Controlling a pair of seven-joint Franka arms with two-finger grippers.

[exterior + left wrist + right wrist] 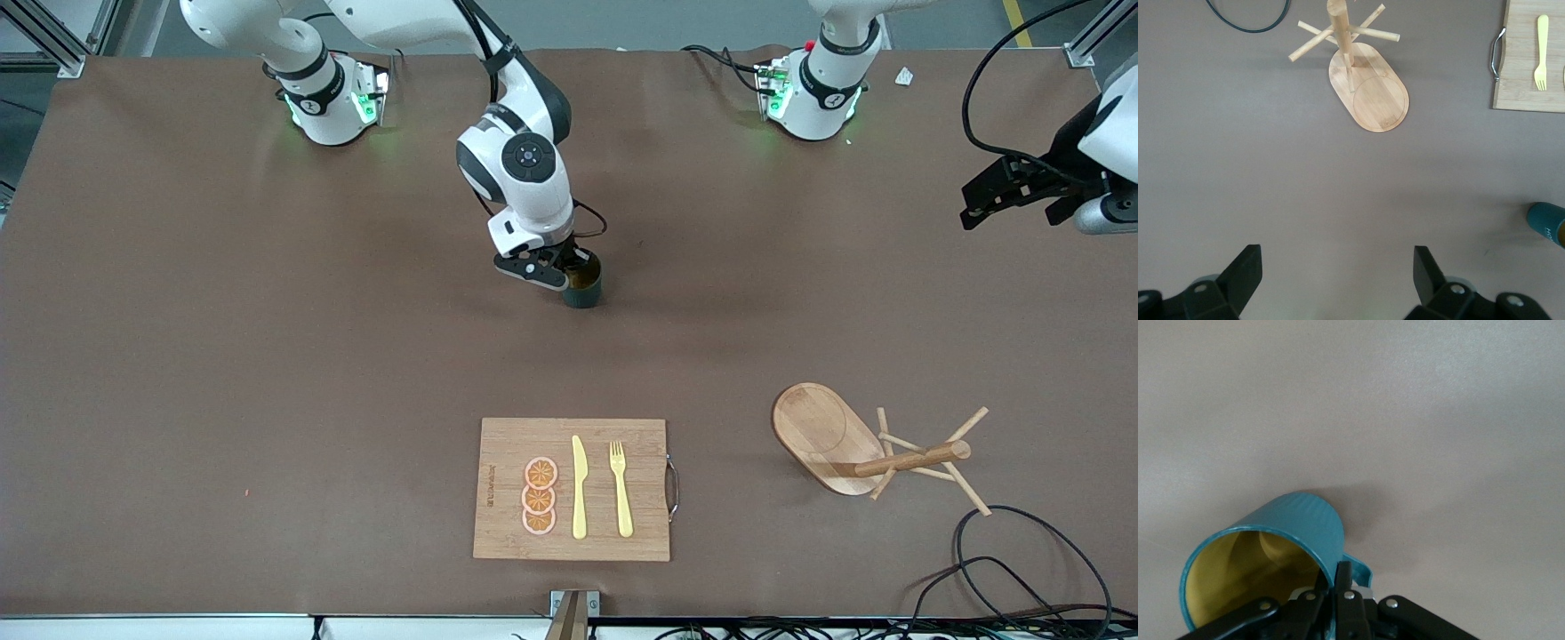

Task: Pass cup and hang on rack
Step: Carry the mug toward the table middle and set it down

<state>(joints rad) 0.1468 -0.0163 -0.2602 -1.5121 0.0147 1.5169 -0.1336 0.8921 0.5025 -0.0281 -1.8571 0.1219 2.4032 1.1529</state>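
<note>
The dark teal cup (584,288) with its yellowish inside (1288,533) is at the middle of the table. My right gripper (569,267) (1337,572) is shut on the cup's wall beside the loop handle, one finger inside and one outside. I cannot tell whether the cup rests on the table or hangs just above it. The wooden rack (907,460) (1368,87) stands upright nearer to the front camera, toward the left arm's end. My left gripper (1013,209) (1336,267) waits open and empty over bare table at that end; the cup (1546,223) shows at the edge of its view.
A wooden cutting board (507,444) (1521,80) with orange slices, a yellow knife and a yellow fork lies near the table's front edge. A black cable (1022,551) loops on the table next to the rack.
</note>
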